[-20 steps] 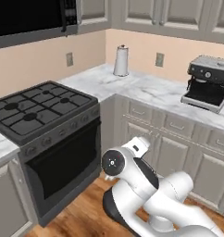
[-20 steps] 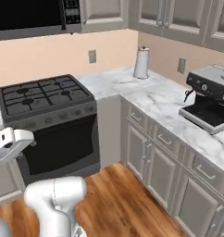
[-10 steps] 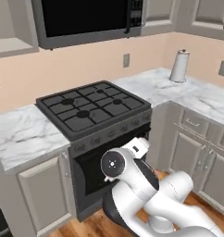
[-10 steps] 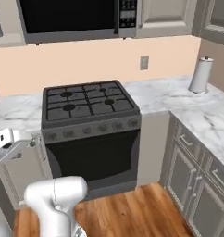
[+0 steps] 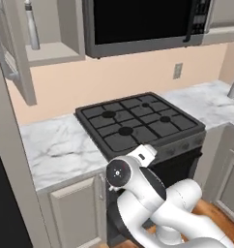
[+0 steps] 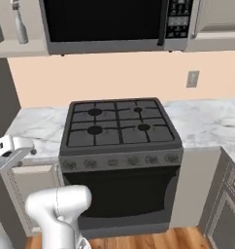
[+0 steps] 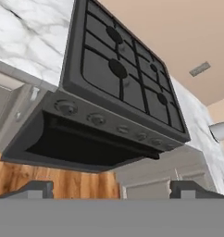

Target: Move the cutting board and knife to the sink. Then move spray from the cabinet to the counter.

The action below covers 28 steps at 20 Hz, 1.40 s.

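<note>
While the gripper hangs low before the stove, jaws spread and empty, the spray stands on the open cabinet shelf at upper left, so a long upward reach risks clipping the door or toppling the slim bottle.

Open cabinet door juts beside spray; counter below lies bare.

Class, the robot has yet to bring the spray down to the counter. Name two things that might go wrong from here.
1. The spray stands high in the cabinet; the folded arm may struggle to reach it.
2. The open cabinet door juts out and might be struck on the way up.
</note>
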Available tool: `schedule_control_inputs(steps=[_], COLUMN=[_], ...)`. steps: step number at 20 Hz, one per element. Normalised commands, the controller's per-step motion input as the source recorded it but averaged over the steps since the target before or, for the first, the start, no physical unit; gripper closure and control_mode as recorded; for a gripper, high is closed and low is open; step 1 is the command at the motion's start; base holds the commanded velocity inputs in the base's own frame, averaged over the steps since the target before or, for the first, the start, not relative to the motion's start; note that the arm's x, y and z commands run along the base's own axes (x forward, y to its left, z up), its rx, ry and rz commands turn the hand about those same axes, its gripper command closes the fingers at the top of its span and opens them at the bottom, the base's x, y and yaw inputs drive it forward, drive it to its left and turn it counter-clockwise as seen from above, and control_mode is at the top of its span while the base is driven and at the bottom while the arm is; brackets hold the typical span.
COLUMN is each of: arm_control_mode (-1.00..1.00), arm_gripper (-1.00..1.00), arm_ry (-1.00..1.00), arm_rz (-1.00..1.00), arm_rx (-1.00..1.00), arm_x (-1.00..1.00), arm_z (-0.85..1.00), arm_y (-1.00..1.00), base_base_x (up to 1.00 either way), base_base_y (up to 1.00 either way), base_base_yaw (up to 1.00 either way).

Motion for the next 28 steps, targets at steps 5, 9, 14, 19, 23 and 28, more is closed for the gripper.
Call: schedule_control_inputs(steps=[5,9,14,19,23,28], arm_control_mode=[1.0,1.0,1.0,1.0,1.0,1.0], arm_gripper=[-1.0,-1.0,-1.0,-1.0,-1.0,-1.0], arm_ry=[0.0,0.0,0.0,0.0,0.0,0.0], arm_rz=[0.0,0.0,0.0,0.0,0.0,0.0], arm_rx=[0.0,0.0,0.0,0.0,0.0,0.0], arm_x=[0.0,0.0,0.0,0.0,0.0,0.0], arm_z=[0.0,0.0,0.0,0.0,0.0,0.0], arm_y=[0.0,0.0,0.0,0.0,0.0,0.0], base_base_x=[0.6,0.62,0.62,0.61,0.56,0.63], base_base_y=[0.0,0.0,0.0,-0.07,-0.2,-0.04], base_base_yaw=[0.31,0.28,0.27,0.27,0.25,0.22])
